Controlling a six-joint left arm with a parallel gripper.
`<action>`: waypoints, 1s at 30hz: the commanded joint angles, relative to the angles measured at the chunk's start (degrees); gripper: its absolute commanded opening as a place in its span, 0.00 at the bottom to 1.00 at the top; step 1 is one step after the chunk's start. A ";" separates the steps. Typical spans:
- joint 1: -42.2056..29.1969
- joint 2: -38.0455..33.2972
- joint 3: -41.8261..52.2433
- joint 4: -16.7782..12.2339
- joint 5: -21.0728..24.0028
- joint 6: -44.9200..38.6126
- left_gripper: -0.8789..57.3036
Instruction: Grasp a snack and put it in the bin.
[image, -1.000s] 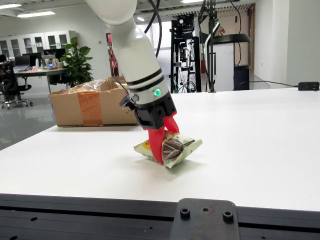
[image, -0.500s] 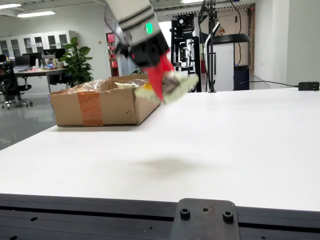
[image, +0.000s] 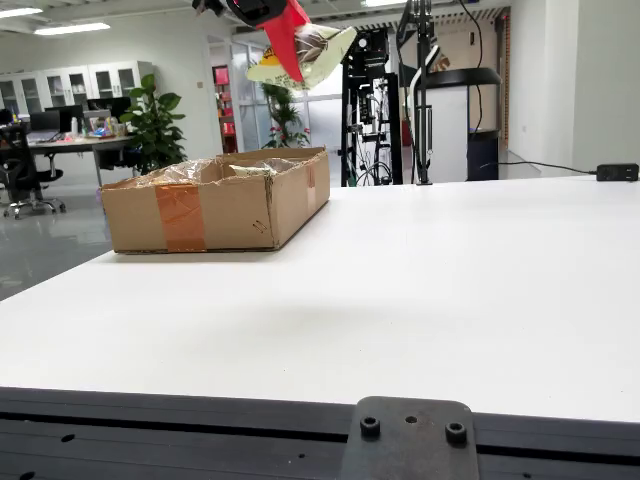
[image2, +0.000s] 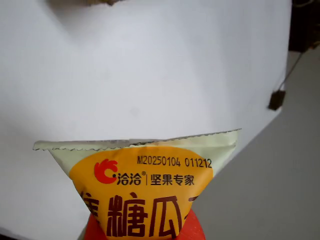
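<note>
Snack packet (image: 305, 55) airborne, pinched in the red-fingered gripper (image: 290, 45) high above the table's far left corner, at the top edge of the front view. Cardboard box (image: 215, 205), taken as the bin, sits on the white table (image: 430, 300) at that same far left corner, flaps open, orange tape down its near wall; something pale and crinkled already lies inside, contents not clear. In the front view the packet hangs above the box's right end, well clear of its rim. Whether it is truly over the opening or short of it cannot be told from this angle. Wrist view: packet (image2: 145, 195) fills the lower frame, serrated seal edge uppermost in the picture, orange label with printed date code, red finger (image2: 192, 230) showing behind its lower part; the claw is closed on the packet's lower body, the sealed end sticking out beyond the tips. Judgement: grasp and lift done; carry appears mostly done; remaining are final alignment over the box and release.
</note>
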 joint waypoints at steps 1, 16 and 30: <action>2.06 0.41 -2.65 0.63 1.62 0.87 0.01; 13.07 5.77 -18.92 1.40 8.37 3.86 0.01; 19.28 21.17 -46.96 2.93 16.58 5.47 0.02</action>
